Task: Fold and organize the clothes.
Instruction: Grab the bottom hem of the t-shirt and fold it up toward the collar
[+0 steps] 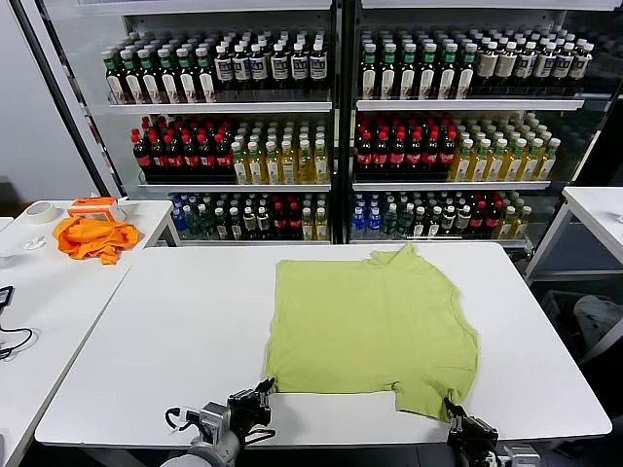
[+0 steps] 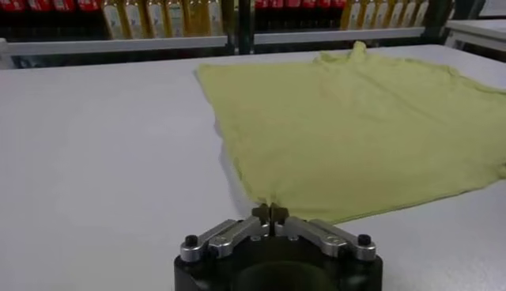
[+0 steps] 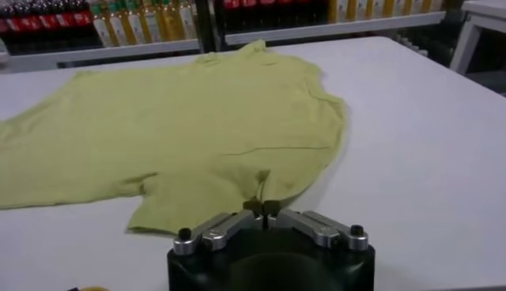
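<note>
From the head view, you see the yellow-green polo shirt (image 1: 375,331) lying flat on the white table (image 1: 175,341), collar to the right and one sleeve toward the glass-door coolers (image 1: 331,126), whose shelves are packed with rows of bottled drinks (image 1: 399,146). The left gripper (image 1: 265,392) sits at the shirt's near left corner, the right gripper (image 1: 454,411) at its near right corner. An orange cloth (image 1: 94,236) lies on the side table. In your left wrist view, the fingers (image 2: 262,213) are pinched together on the shirt's hem corner. In your right wrist view, the fingers (image 3: 253,209) are clamped on the near sleeve.
</note>
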Available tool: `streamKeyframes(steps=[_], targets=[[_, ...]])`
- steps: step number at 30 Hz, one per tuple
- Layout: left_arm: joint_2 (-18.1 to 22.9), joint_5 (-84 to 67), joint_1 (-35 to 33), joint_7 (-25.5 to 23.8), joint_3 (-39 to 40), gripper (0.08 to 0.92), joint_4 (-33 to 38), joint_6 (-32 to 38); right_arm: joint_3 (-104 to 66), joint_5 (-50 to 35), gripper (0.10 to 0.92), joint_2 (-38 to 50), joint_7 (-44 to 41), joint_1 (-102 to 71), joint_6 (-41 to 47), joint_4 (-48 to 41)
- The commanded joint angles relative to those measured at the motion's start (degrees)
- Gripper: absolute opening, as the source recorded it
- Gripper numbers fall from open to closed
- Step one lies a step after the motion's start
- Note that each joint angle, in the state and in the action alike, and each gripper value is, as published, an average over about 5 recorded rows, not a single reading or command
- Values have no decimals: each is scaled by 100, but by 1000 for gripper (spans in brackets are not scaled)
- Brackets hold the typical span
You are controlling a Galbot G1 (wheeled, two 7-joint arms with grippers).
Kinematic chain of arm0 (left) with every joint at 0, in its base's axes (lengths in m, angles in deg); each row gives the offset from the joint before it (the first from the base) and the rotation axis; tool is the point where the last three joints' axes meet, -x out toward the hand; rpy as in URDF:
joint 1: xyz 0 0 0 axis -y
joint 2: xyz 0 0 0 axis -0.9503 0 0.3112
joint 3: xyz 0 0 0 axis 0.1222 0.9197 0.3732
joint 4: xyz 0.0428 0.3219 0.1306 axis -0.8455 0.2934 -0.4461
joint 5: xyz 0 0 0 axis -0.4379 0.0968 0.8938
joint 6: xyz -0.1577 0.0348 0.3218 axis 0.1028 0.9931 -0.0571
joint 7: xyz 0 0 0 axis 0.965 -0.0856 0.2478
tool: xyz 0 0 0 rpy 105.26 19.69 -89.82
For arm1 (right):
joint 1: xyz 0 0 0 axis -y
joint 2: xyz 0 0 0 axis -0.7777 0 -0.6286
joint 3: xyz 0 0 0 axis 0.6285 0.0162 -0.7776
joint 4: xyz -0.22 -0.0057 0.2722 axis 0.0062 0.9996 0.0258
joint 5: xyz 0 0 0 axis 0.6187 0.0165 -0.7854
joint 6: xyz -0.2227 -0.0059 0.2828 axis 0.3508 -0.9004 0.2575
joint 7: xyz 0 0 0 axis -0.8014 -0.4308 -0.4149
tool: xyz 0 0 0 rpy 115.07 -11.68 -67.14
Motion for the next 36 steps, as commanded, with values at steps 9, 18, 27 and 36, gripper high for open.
streamKeyframes(steps=[9,18,27,36], targets=[[-694,-507,-951,-186,-1065,85,858,148,-360,-312,109,185,-40,-948,145,1089],[-835,-647,-1760,-214,-1799,85,1367,156,-296,-59,109,73,-61,-1522,230,1414],[-763,-1101,-1220,-475,-1830,85,1212,307,-373,-568,109,257,219,-580,638,1452],[-593,-2017,728,-775,-1009,85,-314,524,-256,-1438,109,545,700,894,1175,791]])
